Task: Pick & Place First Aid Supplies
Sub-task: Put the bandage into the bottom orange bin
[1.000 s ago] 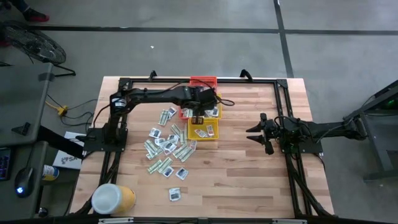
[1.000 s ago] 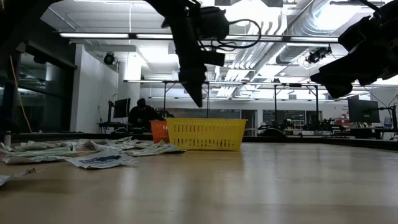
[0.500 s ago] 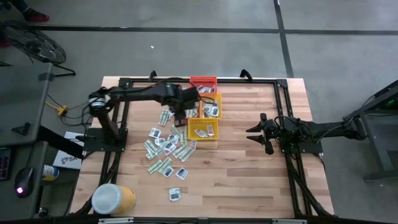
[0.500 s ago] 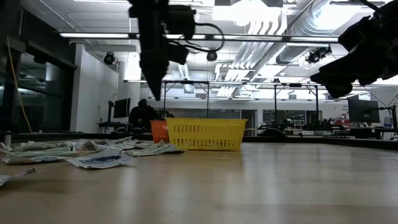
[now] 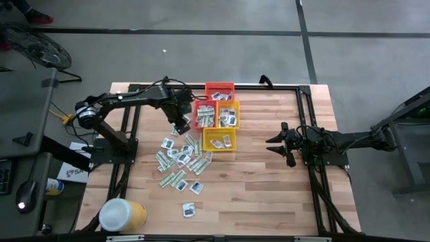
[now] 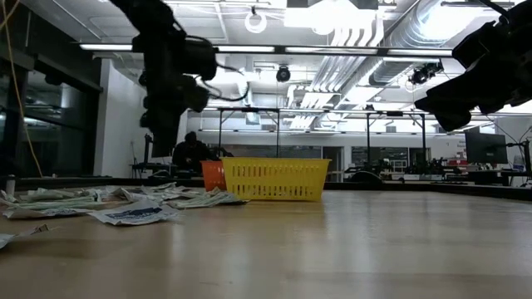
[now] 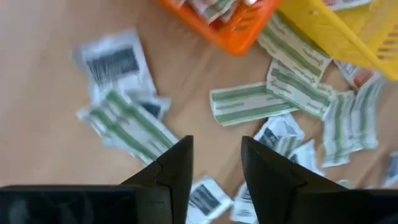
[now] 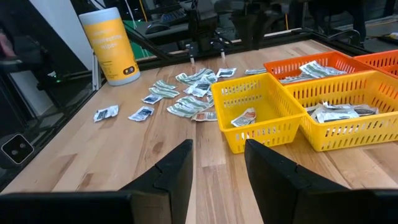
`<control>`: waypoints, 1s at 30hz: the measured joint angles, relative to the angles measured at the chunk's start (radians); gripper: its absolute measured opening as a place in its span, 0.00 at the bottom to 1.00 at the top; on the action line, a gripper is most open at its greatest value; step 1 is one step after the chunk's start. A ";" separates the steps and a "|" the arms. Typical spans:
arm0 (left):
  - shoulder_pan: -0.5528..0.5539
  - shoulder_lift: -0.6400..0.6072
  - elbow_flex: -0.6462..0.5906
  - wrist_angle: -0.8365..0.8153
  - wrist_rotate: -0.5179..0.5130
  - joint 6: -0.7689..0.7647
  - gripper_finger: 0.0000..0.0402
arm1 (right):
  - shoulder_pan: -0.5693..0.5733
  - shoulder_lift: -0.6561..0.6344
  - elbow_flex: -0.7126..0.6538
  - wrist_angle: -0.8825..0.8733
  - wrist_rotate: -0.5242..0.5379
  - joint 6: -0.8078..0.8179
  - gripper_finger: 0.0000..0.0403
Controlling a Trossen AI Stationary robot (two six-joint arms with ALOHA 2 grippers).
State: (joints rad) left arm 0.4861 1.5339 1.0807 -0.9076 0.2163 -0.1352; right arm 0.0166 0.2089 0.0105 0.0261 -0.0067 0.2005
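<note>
Dozens of packets (image 5: 180,160) lie flat on the bench (image 5: 269,195), heaped beside the baskets (image 5: 218,115), and we see their long axes pointing every way. Our left gripper (image 5: 180,126) hangs over the heap's far edge, jaws parted and holding nothing. Its wrist view shows green strips (image 7: 242,103) lying crosswise; the low view only flattens them. Our right gripper (image 5: 278,145) waits well apart, jaws parted, empty.

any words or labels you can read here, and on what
None can be read.
Yellow tub: dark print on its side, too small to read.
White packets: dark blue marks, blurred.
Green packets: stripes only, no legible words.
Paper beside the table: a few dark letters, partly hidden.
</note>
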 joint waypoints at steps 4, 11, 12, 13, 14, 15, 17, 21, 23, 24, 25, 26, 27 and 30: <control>0.032 -0.032 -0.074 0.037 0.061 -0.133 0.33 | 0.000 0.000 0.000 0.000 0.000 0.000 0.35; 0.047 -0.113 -0.220 0.107 0.063 -0.375 0.33 | 0.000 0.000 0.000 0.000 0.000 0.000 0.35; 0.047 -0.125 -0.245 0.128 0.062 -0.403 0.33 | 0.000 0.000 0.000 0.000 0.000 0.000 0.35; 0.047 -0.138 -0.268 0.149 0.062 -0.425 0.33 | 0.000 0.000 0.000 0.000 0.000 0.000 0.35; 0.052 -0.150 -0.291 0.177 0.062 -0.446 0.33 | 0.000 0.000 0.000 0.000 0.000 0.000 0.35; 0.053 -0.162 -0.314 0.207 0.063 -0.468 0.33 | 0.000 0.000 0.000 0.000 0.000 0.000 0.35; 0.060 -0.173 -0.352 0.251 0.060 -0.509 0.33 | 0.000 0.000 0.000 0.000 0.000 0.000 0.35; 0.074 -0.176 -0.401 0.294 0.022 -0.601 0.33 | 0.000 0.000 0.000 0.000 0.000 0.000 0.35; 0.082 -0.176 -0.412 0.298 -0.007 -0.630 0.33 | 0.000 0.000 0.000 0.000 0.000 0.000 0.35; 0.085 -0.176 -0.416 0.302 -0.020 -0.639 0.33 | 0.000 0.000 0.000 0.000 0.000 0.000 0.35; 0.085 -0.176 -0.418 0.314 -0.025 -0.650 0.33 | 0.000 0.000 0.000 0.000 0.000 0.000 0.35; 0.085 -0.176 -0.418 0.323 -0.025 -0.655 0.33 | 0.000 0.000 0.000 0.000 0.000 0.000 0.35; 0.084 -0.176 -0.418 0.331 -0.023 -0.655 0.33 | 0.000 0.000 0.000 0.000 0.000 0.000 0.35; 0.084 -0.176 -0.418 0.351 -0.022 -0.655 0.33 | 0.000 0.000 0.000 0.000 0.000 0.000 0.35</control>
State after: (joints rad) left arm 0.5705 1.3582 0.6624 -0.5571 0.1942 -0.7906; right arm 0.0166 0.2089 0.0105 0.0261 -0.0067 0.2005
